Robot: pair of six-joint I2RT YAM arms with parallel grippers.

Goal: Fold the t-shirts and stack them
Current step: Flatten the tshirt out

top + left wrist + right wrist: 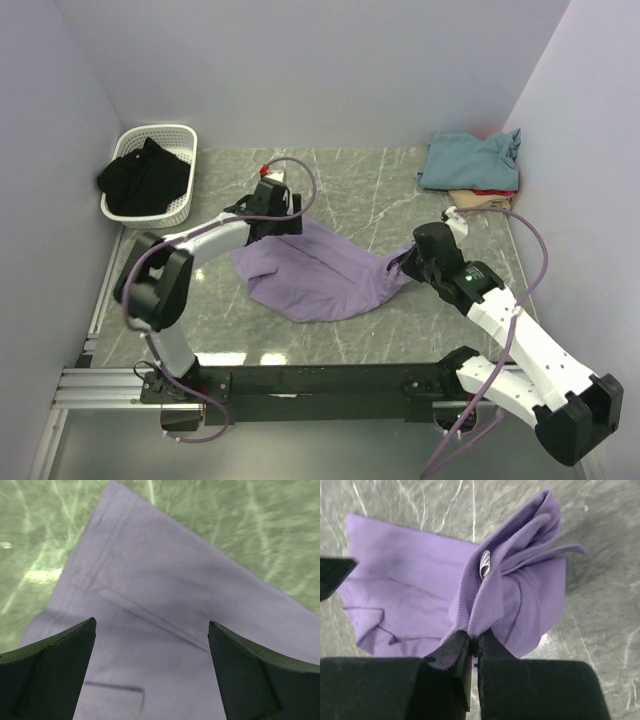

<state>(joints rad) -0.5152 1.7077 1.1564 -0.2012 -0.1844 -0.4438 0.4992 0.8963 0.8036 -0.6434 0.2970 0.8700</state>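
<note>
A lavender t-shirt lies spread and rumpled on the marble table, between the two arms. My right gripper is shut on a bunched fold of the lavender t-shirt at its right end, near the ribbed collar, and holds that end slightly lifted. My left gripper hovers open over the lavender t-shirt, above its far left corner where the hem stitching shows. In the back right corner, a teal t-shirt tops a pile with a red t-shirt and a tan t-shirt beneath.
A white laundry basket holding dark clothing stands at the back left. Walls close in the table on the left, back and right. A metal rail runs along the near edge by the arm bases.
</note>
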